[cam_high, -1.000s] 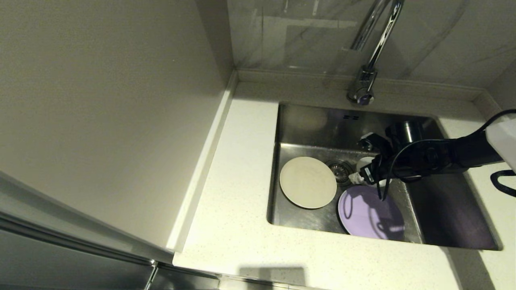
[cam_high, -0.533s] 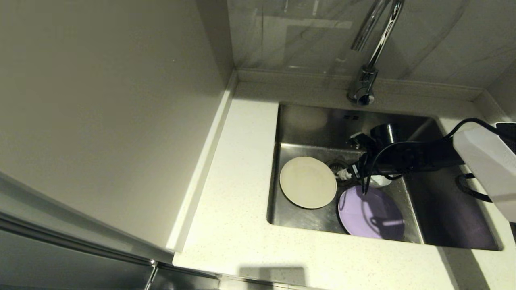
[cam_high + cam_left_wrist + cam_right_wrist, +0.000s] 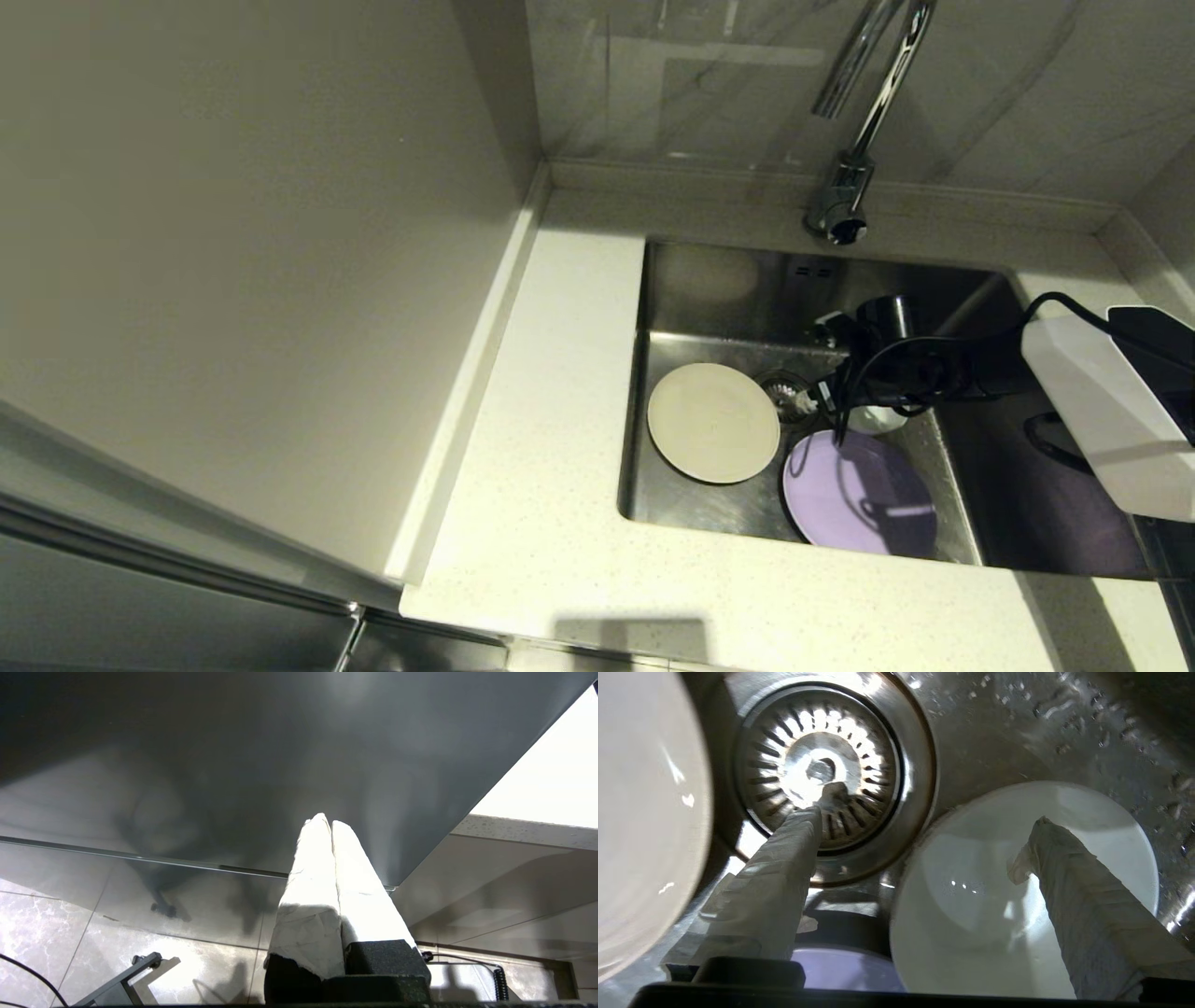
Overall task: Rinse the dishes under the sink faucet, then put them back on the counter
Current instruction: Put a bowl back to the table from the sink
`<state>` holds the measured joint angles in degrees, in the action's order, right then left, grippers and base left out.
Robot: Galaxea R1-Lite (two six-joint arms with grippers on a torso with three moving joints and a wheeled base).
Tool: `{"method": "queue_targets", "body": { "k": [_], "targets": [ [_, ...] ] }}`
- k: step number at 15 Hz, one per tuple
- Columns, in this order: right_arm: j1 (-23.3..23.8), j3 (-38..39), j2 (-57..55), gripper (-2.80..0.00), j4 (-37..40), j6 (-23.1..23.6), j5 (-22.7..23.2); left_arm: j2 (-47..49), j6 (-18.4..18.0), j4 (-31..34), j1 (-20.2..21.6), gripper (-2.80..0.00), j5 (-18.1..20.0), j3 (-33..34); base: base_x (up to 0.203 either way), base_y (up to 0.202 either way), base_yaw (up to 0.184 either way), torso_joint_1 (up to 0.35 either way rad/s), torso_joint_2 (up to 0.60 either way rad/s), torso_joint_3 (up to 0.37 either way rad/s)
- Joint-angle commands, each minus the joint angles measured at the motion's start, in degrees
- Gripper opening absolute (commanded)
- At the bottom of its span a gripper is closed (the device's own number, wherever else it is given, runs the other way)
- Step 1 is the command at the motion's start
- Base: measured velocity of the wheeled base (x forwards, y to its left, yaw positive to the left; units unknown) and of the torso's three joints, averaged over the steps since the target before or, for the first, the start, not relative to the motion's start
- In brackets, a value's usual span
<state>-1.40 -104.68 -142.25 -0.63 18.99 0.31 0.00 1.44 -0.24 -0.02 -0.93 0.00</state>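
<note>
In the steel sink [image 3: 719, 289] lie a cream plate [image 3: 714, 423] [image 3: 640, 812], a lavender plate [image 3: 859, 495] [image 3: 840, 968] and a small white bowl [image 3: 878, 420] [image 3: 985, 914] beside the drain strainer [image 3: 819, 770]. My right gripper [image 3: 810, 401] [image 3: 934, 809] is low in the basin and open. It straddles the bowl's rim, one finger [image 3: 1083, 896] over the bowl's inside, the other finger [image 3: 784, 868] over the strainer. The chrome faucet [image 3: 845, 187] stands behind the sink. My left gripper [image 3: 327, 823] is shut on nothing, parked below the counter, out of the head view.
The off-white speckled counter [image 3: 551, 420] runs left of and in front of the sink, with a raised back edge. A tall pale wall panel [image 3: 252, 261] borders the counter's left side. My right arm's white link [image 3: 1102, 420] hangs over the sink's right part.
My right arm has dropped deeper into the sink and its gripper has shifted left toward the drain. The two plates have not moved.
</note>
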Motion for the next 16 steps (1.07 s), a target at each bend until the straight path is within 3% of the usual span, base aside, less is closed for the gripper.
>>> {"method": "queue_targets", "body": {
  "k": [1, 8, 9, 16],
  "targets": [
    [0.5, 0.1, -0.3, 0.0, 0.0, 0.2, -1.1, -0.2, 0.0, 0.0, 0.0, -2.8, 0.0, 0.0, 0.0, 0.0, 0.0, 0.0, 0.0, 0.0],
    [0.6, -1.4, -3.0, 0.0, -0.2, 0.4, -3.6, -0.2, 0.0, 0.0, 0.0, -2.8, 0.0, 0.0, 0.0, 0.0, 0.0, 0.0, 0.0, 0.0],
    [0.7, -1.5, -3.2, -2.8, -0.2, 0.5, -3.9, -0.2, 0.0, 0.0, 0.0, -2.8, 0.0, 0.0, 0.0, 0.0, 0.0, 0.0, 0.0, 0.0],
    [1.2, -2.5, -2.8, -2.8, -0.4, 0.4, -4.0, -0.3, 0.0, 0.0, 0.0, -2.8, 0.0, 0.0, 0.0, 0.0, 0.0, 0.0, 0.0, 0.0]
  ]
}}
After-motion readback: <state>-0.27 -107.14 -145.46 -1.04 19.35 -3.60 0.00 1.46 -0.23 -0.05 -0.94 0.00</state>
